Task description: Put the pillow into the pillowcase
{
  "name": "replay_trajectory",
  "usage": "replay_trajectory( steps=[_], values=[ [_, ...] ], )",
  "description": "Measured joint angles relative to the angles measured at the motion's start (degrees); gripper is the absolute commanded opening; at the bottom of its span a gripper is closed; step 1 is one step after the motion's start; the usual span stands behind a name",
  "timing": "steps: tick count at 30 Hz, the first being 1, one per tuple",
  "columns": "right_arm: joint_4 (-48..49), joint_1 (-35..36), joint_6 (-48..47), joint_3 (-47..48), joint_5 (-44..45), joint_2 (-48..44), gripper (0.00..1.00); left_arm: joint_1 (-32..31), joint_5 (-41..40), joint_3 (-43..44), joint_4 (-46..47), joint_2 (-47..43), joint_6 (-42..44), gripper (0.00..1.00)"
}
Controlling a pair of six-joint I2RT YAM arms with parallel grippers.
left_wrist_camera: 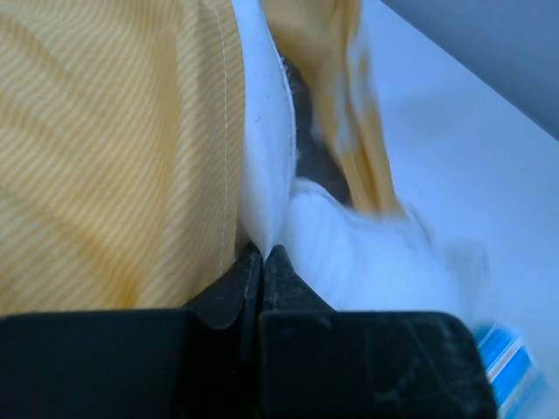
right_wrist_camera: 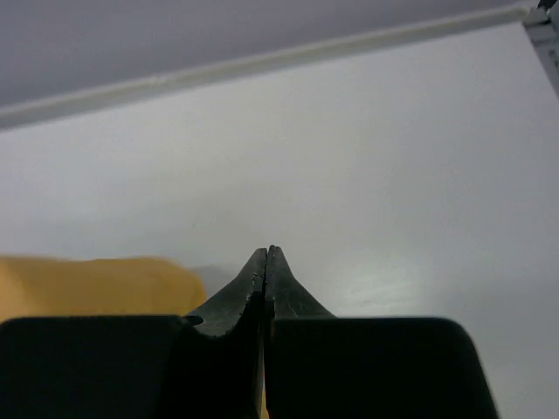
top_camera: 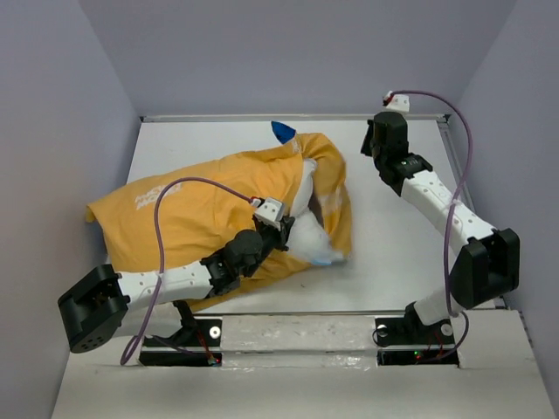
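The pillow (top_camera: 307, 229) lies mostly inside the pillowcase (top_camera: 196, 223). Its white end bulges from the open mouth just ahead of the left fingers (left_wrist_camera: 234, 295), which are pressed together at the hem with the hem cloth pinched between them. The left wrist view shows a blue-and-white tag (left_wrist_camera: 505, 360), too blurred to read. White lettering (top_camera: 154, 197) on the yellow face is too small to read. The right fingers (right_wrist_camera: 238, 301), clenched, hang over the worktop (right_wrist_camera: 393, 175), with yellow cloth to their left.

Overhead and close wrist views share the pillowcase (top_camera: 201, 214).
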Motion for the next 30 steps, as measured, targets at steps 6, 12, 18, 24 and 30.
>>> replay_trajectory(
  steps=[6, 12, 18, 24, 30],
  values=[
    [13.4, -6.1, 2.9, 3.6, -1.8, -3.2, 0.0, -2.5, 2.9, -0.3, -5.2, 2.2, 0.3, 0.0],
    [13.7, -5.8, 6.9, -4.7, -14.8, -25.6, 0.0, -0.2, 4.0, 5.0, -7.8, 9.0, 0.3, 0.0],
    [9.8, 2.5, 7.3, -15.3, -28.5, -26.6, 0.0, 2.0, 5.0, 8.5, -9.7, 11.5, -0.9, 0.0],
    [3.7, 7.7, 8.3, -32.5, -34.2, -14.9, 0.34, 4.7, 6.3, 7.5, -11.6, 6.5, -6.6, 0.0],
    [6.1, 11.4, 8.8, -32.8, -33.1, -9.7, 0.5, 10.4, 12.0, 1.9, -9.7, 1.4, -11.7, 0.0]
  ],
)
